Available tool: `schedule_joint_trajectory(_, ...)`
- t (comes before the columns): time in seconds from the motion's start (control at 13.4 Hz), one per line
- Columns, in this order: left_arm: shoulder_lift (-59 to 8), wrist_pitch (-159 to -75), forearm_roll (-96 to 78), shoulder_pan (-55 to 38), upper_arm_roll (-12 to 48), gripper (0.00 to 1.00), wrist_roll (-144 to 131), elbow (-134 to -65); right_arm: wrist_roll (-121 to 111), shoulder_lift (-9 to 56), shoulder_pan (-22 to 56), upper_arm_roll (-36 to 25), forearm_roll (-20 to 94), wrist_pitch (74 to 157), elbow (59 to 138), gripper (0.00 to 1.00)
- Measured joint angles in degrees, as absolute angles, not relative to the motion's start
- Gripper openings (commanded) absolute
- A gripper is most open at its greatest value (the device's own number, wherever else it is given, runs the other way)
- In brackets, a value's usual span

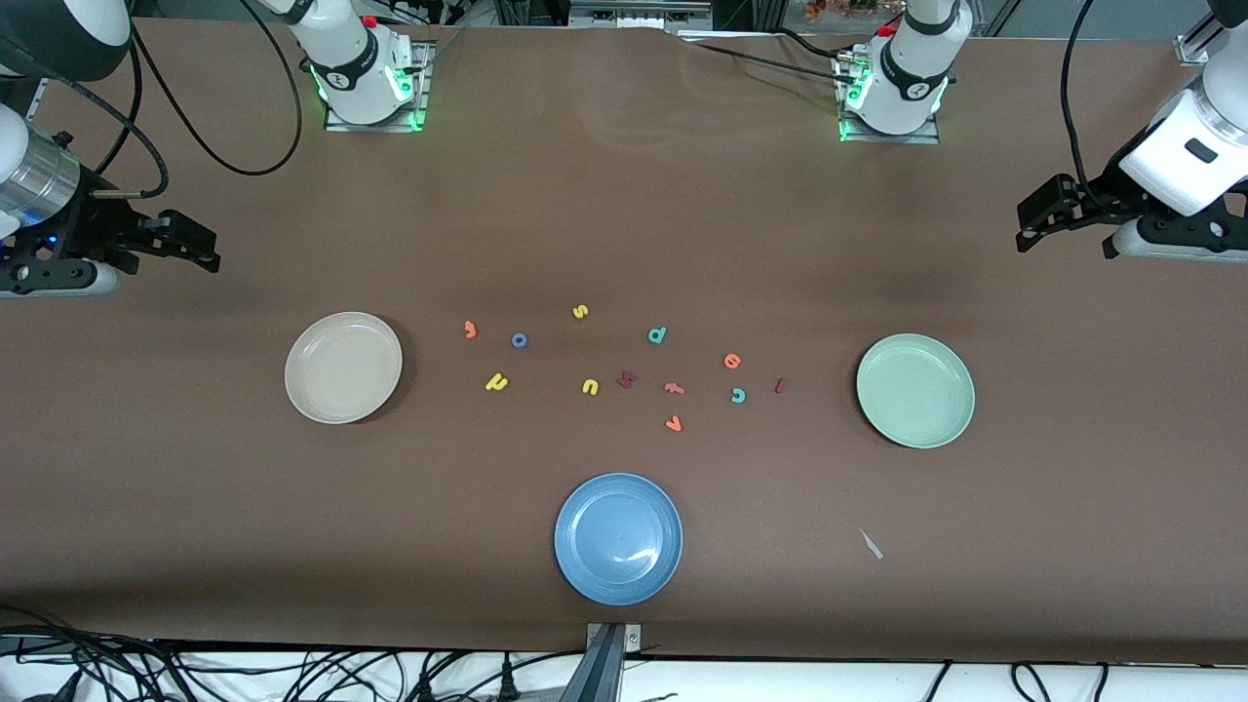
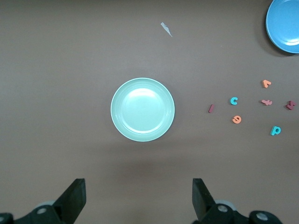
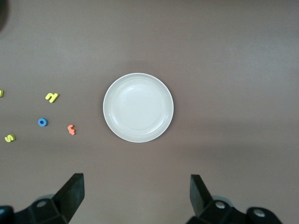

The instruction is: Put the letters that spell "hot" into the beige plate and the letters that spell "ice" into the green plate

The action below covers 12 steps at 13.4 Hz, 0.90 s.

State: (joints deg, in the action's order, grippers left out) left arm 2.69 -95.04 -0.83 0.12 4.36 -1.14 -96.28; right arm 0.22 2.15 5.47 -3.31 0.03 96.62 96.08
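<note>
- Plates are seen bare: beige plate (image 1: 343, 368) toward the right arm's end, green plate (image 1: 916, 390) toward the left arm's; letters scattered between.
- Left tool (image 2: 139, 200) and right tool (image 3: 137, 198) are held spread, empty, each over its table end.
- Blue o (image 1: 519, 340) is best pinched across its ring, from straight above.

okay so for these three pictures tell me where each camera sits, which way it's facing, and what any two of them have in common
Front view: high across the table, facing the arm bases; left end effector and right end effector wait open at the ends.
Left wrist view: on the left wrist, looking down at the green plate; its fingers show.
Right wrist view: on the right wrist, looking down at the beige plate; own fingers show.
Shared: front and left wrist views both show the blue plate.
</note>
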Motion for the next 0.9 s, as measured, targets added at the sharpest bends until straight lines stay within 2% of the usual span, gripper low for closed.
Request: schedule_joint_trajectory(0.9, 2.58, -96.18, -0.83, 0.12, 4.41, 1.0, -1.14, -96.29, 0.22, 2.15, 5.56, -3.27, 0.03, 96.65, 96.05, 1.0)
